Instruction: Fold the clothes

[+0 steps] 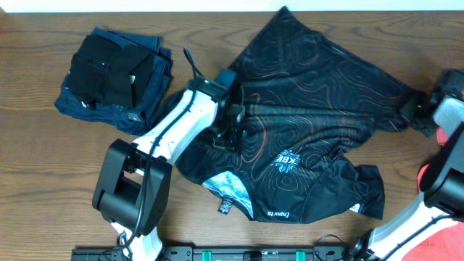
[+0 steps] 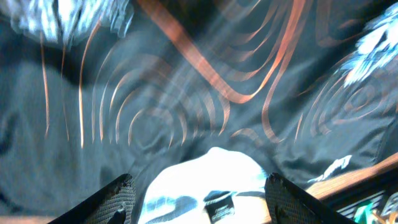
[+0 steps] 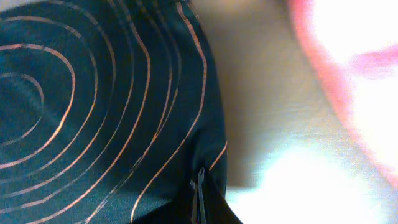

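Observation:
The black shirt (image 1: 304, 123) with thin orange contour lines lies crumpled across the middle of the table, a white logo (image 1: 286, 161) facing up. My left gripper (image 1: 228, 130) hovers low over its left part with the jaws open. In the left wrist view the left gripper (image 2: 199, 182) frames the shirt's pale inner patch and label (image 2: 214, 205), and nothing is between the fingers (image 2: 121, 199). My right gripper (image 1: 418, 110) is at the shirt's right edge. In the right wrist view the right gripper (image 3: 200, 183) is shut, pinching the shirt's black fabric (image 3: 93, 112) at its edge.
A pile of navy and black garments (image 1: 116, 72) sits at the back left. Red cloth (image 1: 446, 239) lies at the front right corner, and more of it shows as a pink blur (image 3: 348, 68) beside the right gripper. Bare wood (image 1: 43, 174) surrounds the shirt.

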Controlling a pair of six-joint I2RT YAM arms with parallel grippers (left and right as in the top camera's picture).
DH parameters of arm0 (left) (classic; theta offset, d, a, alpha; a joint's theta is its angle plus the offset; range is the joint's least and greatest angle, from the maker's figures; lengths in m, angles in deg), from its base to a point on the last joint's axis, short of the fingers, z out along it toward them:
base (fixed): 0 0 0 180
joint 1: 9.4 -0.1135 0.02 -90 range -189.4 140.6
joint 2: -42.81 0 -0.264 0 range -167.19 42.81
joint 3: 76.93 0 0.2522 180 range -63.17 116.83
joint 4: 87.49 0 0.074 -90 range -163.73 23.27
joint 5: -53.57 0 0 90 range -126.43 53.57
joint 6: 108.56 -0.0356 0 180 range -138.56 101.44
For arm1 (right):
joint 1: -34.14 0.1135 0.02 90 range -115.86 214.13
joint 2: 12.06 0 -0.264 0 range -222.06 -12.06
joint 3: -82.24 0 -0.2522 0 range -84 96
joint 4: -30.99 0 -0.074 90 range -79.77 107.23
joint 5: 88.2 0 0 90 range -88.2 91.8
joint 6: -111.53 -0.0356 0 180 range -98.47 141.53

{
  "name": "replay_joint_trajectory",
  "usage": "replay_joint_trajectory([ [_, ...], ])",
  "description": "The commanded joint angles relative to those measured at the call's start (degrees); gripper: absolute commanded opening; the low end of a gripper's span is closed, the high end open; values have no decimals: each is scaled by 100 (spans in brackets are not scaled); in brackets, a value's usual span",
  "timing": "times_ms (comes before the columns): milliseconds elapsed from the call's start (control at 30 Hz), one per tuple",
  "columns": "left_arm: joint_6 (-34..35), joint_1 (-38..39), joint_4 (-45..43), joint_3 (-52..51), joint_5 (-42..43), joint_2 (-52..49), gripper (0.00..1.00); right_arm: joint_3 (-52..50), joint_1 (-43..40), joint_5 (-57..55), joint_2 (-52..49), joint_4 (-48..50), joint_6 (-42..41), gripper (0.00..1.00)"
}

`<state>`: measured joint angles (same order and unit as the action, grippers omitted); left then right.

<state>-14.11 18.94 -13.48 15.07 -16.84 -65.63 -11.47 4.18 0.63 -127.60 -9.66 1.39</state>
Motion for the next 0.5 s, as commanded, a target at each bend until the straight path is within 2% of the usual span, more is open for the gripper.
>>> replay_joint_trajectory([
  [0,-2,90,31,-203,50,52,69,-35,-570,20,-299,-177,-70,1],
  [33,-2,114,31,-234,50,52,69,-13,-673,332,-293,-181,76,1],
  [167,37,138,-83,-238,52,52,70,66,-960,1419,-61,-177,299,16],
  [367,42,138,-501,-251,48,39,69,109,-1038,2645,1069,4,304,18],
  [400,42,138,-629,-275,48,24,67,109,-1010,2806,1314,20,299,18],
  [467,111,138,-907,-354,-28,-26,41,109,-907,3040,1786,28,297,18],
])
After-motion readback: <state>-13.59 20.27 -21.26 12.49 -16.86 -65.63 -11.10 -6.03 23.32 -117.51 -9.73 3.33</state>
